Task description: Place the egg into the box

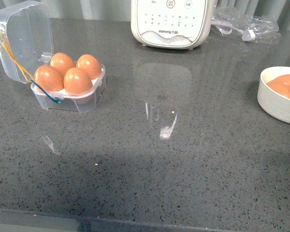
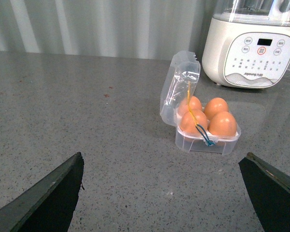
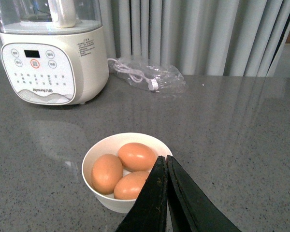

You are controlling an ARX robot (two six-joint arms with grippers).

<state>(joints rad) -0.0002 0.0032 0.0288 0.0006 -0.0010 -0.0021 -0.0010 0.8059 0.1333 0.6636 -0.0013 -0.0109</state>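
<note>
The left gripper (image 2: 162,157) hangs above the grey speckled stone surface (image 2: 111,145), its two dark wedge-shaped fingers (image 2: 58,188) spread wide apart with nothing between them. The right gripper (image 3: 166,158) is above that same surface, its two black fingers (image 3: 152,198) pressed together along their length, tips touching, gripping nothing.

A dark grey speckled stone surface (image 1: 183,169) carries four things, well apart from one another. The clear plastic box (image 1: 84,104) sits at the far left with its lid open. A white kitchen appliance (image 1: 171,21) stands at the back, a crumpled plastic bag (image 1: 241,21) holding a cord lies beside it, and a round white bowl (image 1: 280,108) rests at the right edge.
</note>
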